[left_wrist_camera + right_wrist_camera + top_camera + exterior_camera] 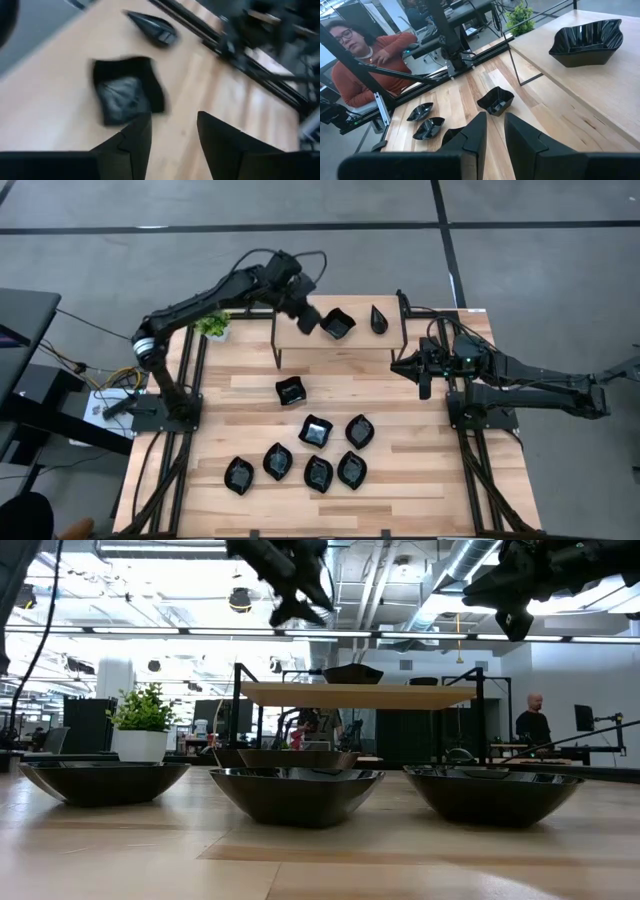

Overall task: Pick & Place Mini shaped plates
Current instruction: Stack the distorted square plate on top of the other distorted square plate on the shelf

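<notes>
Your left hand gapes empty over the shelf | square plate sits released there | right hand part-open, empty, waiting.

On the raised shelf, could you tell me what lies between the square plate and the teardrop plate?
Nothing: in the high view, bare shelf wood separates the square plate from the teardrop plate.

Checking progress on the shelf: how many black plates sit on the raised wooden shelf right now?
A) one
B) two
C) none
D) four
B: the high view shows a wavy square plate and a teardrop plate on the shelf, with the left pincer open beside the square one.
</notes>
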You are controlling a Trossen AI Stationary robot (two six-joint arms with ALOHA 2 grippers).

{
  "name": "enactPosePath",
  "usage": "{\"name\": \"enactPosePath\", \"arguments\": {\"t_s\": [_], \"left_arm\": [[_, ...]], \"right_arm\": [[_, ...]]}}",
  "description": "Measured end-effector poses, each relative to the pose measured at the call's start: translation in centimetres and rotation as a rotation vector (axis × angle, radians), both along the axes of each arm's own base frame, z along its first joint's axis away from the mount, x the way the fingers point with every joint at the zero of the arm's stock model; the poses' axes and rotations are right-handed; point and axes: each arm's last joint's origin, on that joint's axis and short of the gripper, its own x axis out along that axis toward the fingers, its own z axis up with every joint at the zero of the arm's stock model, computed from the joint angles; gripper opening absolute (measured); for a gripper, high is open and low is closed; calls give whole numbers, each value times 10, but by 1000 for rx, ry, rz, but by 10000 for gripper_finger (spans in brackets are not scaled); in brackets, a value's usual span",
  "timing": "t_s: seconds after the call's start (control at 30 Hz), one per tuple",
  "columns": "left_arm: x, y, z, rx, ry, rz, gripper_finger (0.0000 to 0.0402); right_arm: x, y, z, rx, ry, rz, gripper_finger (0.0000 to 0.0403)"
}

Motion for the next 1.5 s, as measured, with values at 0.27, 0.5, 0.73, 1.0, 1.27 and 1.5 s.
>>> {"name": "enactPosePath", "arguments": {"t_s": [0.27, 0.5, 0.73, 1.0, 1.27, 1.5], "left_arm": [[-34, -82, -5, -63, 45, -92, 148], [-70, -121, -42, -119, 134, 61, 143], [-79, -132, -94, -229, 169, 157, 143], [-75, -132, -137, -57, 271, -37, 142], [-59, -150, -158, -20, 313, -151, 142], [-49, -163, -178, -46, 371, -151, 142]], "right_arm": [[0, 0, 0, 0, 2, 0, 63], [0, 0, 0, 1, 4, 0, 63], [0, 0, 0, 1, 4, 0, 63], [0, 0, 0, 1, 3, 0, 63], [0, 0, 0, 1, 3, 0, 63], [0, 0, 0, 1, 3, 0, 63]]}}
